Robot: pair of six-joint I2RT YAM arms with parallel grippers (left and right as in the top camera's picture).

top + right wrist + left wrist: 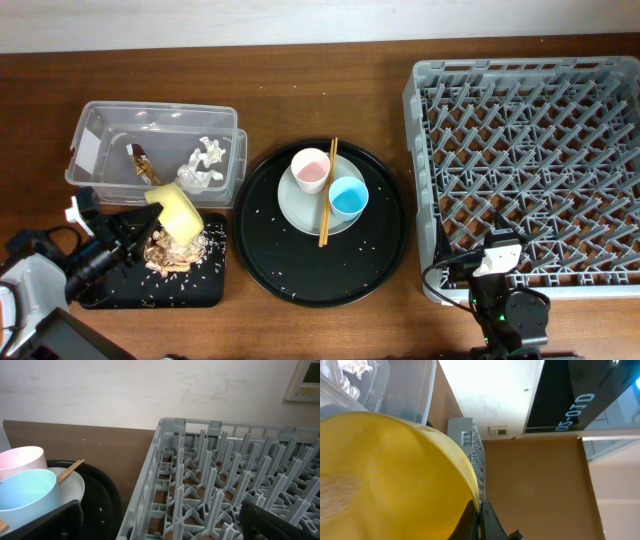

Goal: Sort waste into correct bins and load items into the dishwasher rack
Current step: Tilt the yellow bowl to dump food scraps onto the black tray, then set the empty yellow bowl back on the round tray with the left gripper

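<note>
My left gripper is shut on the rim of the yellow bowl, which is tipped on its side over the shallow black tray. Tan food scraps lie heaped on that tray under the bowl. In the left wrist view the bowl fills the left side, its rim pinched by my gripper. The clear tub holds white tissue and a brown wrapper. A grey plate carries the pink cup, blue cup and chopsticks. My right gripper is open and empty at the dishwasher rack's front left corner.
The plate and cups sit on a large round black tray dotted with white crumbs, between the bins and the rack. In the right wrist view the rack stands right of the blue cup and pink cup.
</note>
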